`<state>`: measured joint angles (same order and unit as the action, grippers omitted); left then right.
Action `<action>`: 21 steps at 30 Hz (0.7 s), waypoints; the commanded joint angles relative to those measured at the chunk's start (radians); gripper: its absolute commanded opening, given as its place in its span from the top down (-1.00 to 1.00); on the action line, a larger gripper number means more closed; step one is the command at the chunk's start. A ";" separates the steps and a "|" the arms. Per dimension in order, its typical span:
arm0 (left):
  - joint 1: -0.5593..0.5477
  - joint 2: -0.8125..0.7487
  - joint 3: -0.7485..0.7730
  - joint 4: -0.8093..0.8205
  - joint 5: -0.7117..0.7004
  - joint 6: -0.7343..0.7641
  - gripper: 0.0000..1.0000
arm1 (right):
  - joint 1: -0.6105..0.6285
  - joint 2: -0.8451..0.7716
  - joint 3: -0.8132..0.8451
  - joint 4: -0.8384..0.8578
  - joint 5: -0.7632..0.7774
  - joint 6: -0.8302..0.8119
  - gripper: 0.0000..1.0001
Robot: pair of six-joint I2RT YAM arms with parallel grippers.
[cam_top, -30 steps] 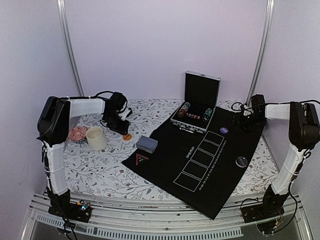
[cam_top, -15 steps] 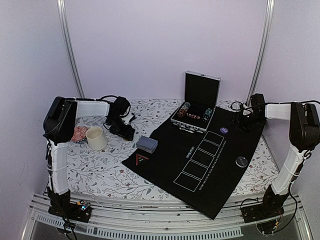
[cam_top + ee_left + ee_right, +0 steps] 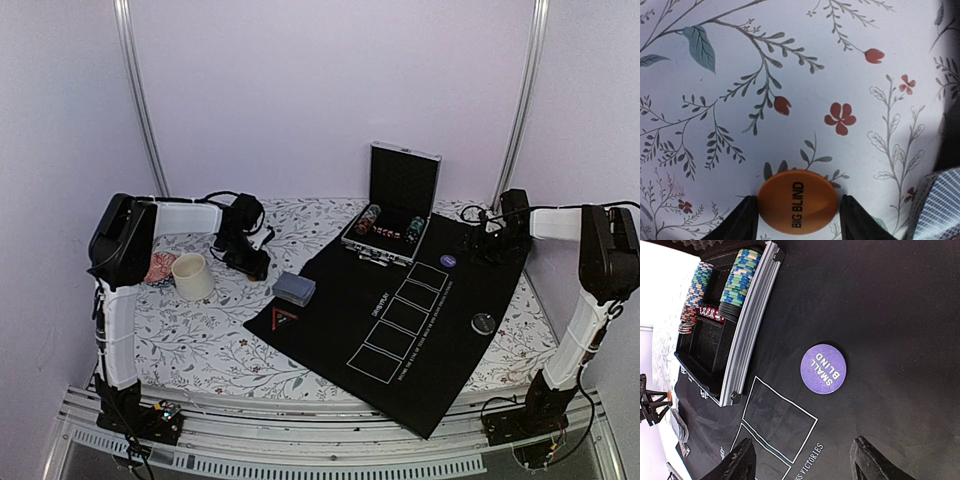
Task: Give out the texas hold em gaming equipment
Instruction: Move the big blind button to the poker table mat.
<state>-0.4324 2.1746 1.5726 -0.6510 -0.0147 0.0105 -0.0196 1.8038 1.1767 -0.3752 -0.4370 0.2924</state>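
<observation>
Edges give the only purchase on the thin, stiff, likely slick orange button point(image 3: 797, 204) lying flat on the flowered desk point(image 3: 790, 65), where the left gripper point(image 3: 798, 214) pinches it; the right gripper point(image 3: 802, 452) gapes wide.

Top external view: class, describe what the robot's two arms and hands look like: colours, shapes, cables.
The left arm and right arm have white tubular links joined by bulky black joint housings. Black cables loop near the wrists. The left hand and right hand are black, each with two dark tapered fingers.
</observation>
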 commanded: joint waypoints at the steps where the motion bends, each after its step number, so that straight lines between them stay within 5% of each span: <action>1: -0.015 0.027 -0.065 -0.033 -0.010 0.003 -0.10 | 0.006 -0.041 -0.007 -0.007 -0.002 -0.010 -0.33; 21: -0.052 -0.140 -0.263 -0.015 0.003 -0.059 0.12 | 0.008 -0.066 -0.019 -0.014 -0.010 -0.014 -0.33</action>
<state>-0.4549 2.0541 1.3766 -0.5549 -0.0170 -0.0341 -0.0196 1.7794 1.1725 -0.3824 -0.4400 0.2905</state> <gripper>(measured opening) 0.473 0.666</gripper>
